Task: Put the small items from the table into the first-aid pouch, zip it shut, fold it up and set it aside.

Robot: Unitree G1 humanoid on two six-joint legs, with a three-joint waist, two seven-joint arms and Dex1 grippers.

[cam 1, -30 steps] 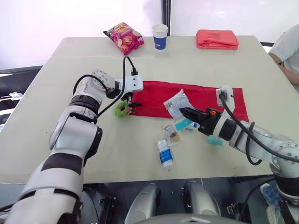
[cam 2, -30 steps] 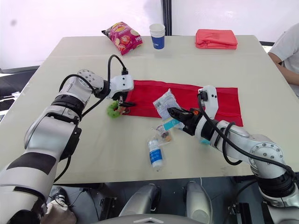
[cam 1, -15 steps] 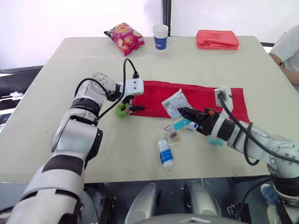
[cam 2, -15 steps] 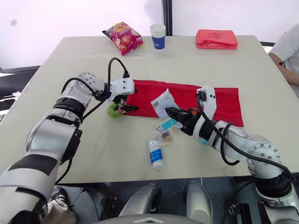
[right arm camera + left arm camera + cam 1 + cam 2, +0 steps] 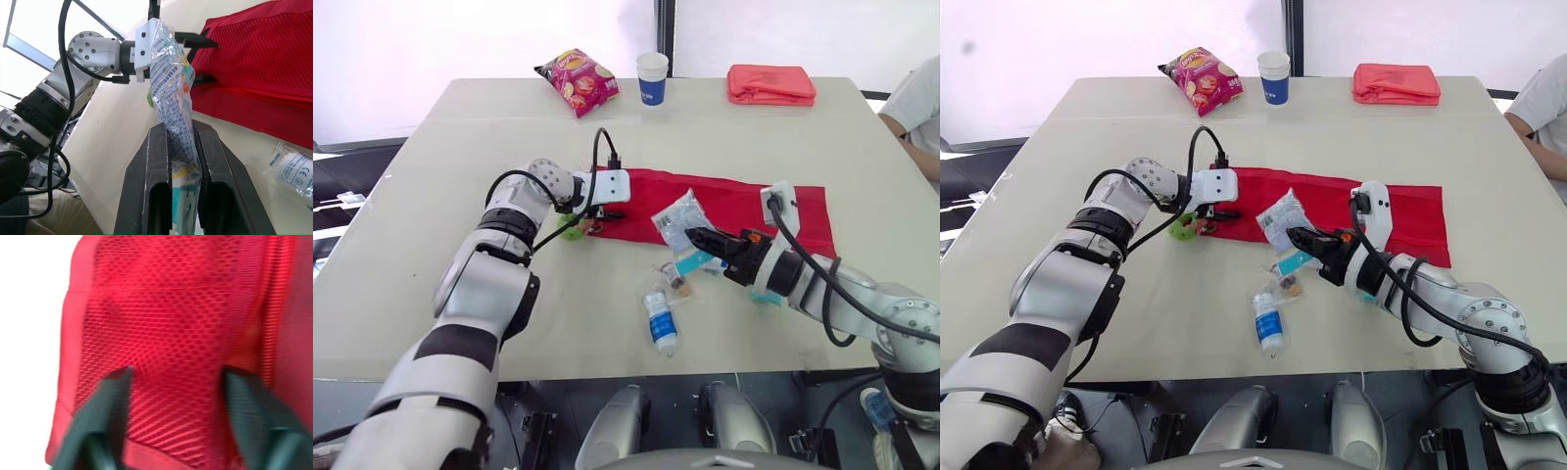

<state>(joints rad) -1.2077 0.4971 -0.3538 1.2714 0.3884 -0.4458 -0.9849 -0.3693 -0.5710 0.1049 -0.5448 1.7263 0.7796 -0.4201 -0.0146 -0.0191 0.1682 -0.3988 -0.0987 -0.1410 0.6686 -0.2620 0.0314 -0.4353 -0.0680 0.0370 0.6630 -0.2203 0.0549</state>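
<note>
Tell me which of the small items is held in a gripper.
The clear printed packet, pinched in the right gripper; the blue-labelled bottle and small sachet lie loose on the table.

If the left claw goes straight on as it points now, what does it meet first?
Probably the red pouch: its mesh lies right ahead of the open left claw, though depth is unclear.

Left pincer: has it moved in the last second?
Yes. The left pincer has swung away from the small green item, which stayed put, and now reaches over the left end of the red pouch.
</note>
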